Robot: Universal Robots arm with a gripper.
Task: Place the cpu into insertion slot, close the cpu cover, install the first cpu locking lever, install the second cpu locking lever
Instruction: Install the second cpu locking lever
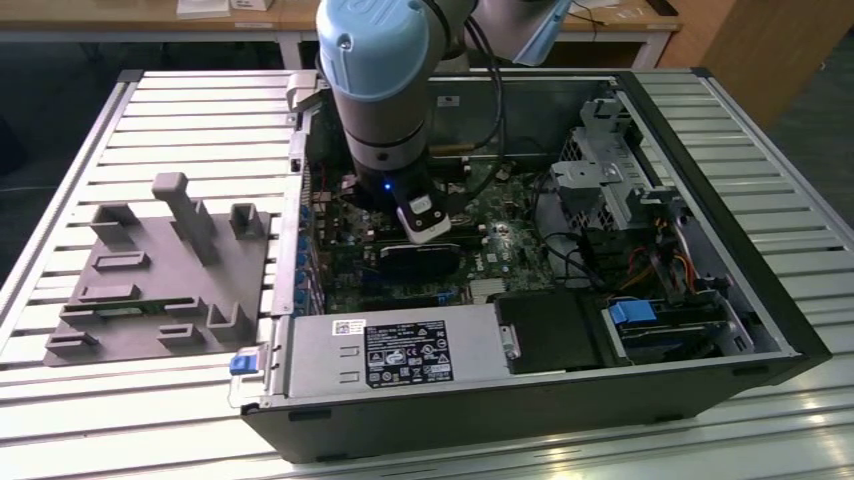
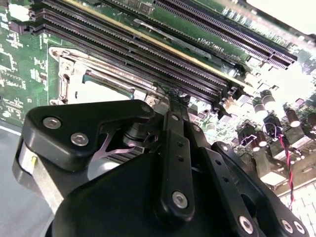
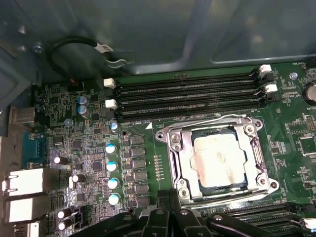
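In the exterior view, the arm (image 1: 387, 90) reaches almost straight down into the open computer case (image 1: 534, 400) lying on the slatted worktop (image 1: 160, 110), its wrist low over the green motherboard (image 1: 514, 235).

In the second wrist view, the tool (image 2: 170, 101) sits just above the motherboard (image 2: 19, 64), its black fingers (image 2: 174, 148) pressed together at the tip, right beside the edge of the insertion slot (image 2: 74, 74) and against the memory slots (image 2: 148, 44).

In the first wrist view, the cpu (image 3: 219, 159) lies seated in the insertion slot (image 3: 180, 185), the cpu cover (image 3: 256, 158) shut down around it. The tool's dark links (image 3: 170, 217) hang just beside the socket's near corner.
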